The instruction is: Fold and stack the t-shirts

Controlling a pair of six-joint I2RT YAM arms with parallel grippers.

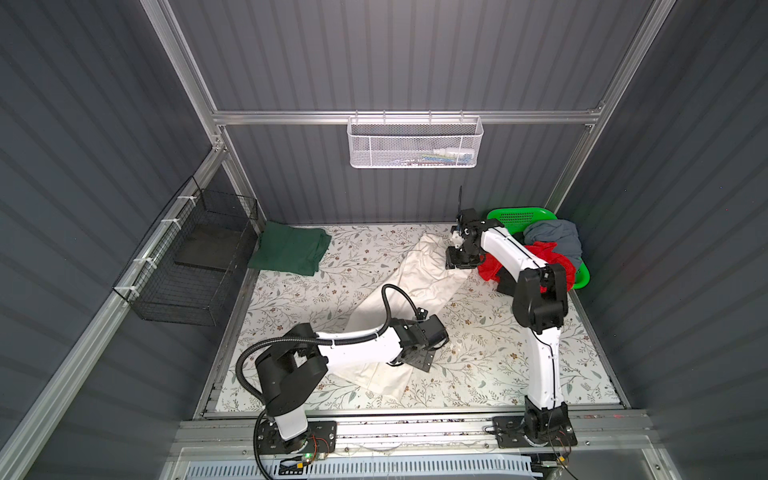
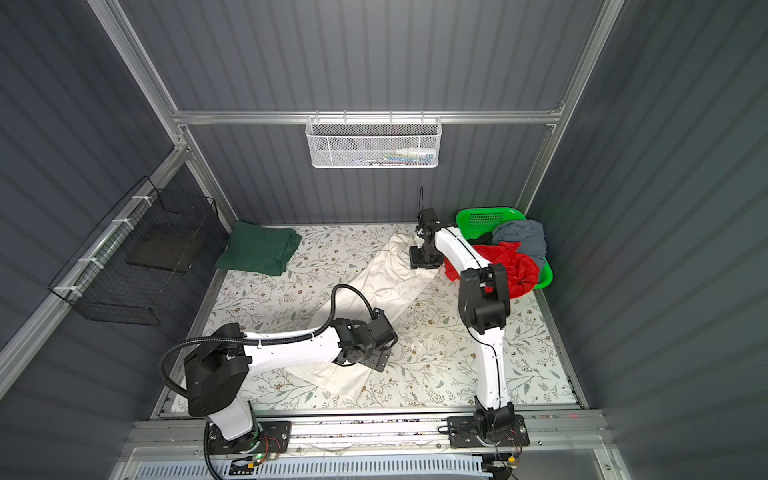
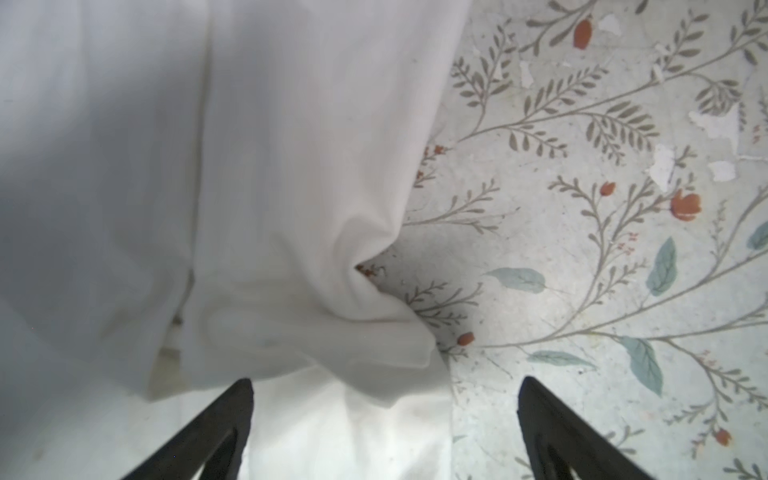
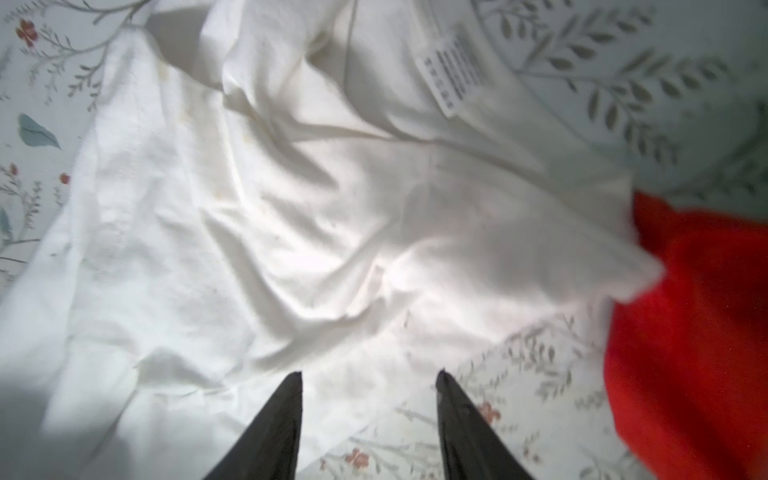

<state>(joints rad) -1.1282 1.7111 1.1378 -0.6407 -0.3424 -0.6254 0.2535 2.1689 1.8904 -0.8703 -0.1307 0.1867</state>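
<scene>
Off-white t-shirt (image 1: 415, 282) lies mid-tabletop (image 1: 478, 353) as a long strip running near-left to far-right, prob. halved lengthwise so a cross fold can come next. L fingers (image 3: 237, 407) are spread wide over its near end w/ nothing btwn them. R fingers (image 4: 284, 415) are partly apart above the far end, also gripping nothing. Dark green t-shirt (image 1: 291, 247) sits folded far left, likely the stack's base. Red t-shirt (image 2: 511, 266) and grey-blue t-shirt (image 1: 552, 237) spill unfolded from the basket (image 1: 519, 216) far right, the red one touching the strip's far end.

Off-white t-shirt (image 1: 428, 270) diagonal, centre; dark green t-shirt (image 1: 291, 249) folded, far left.
</scene>
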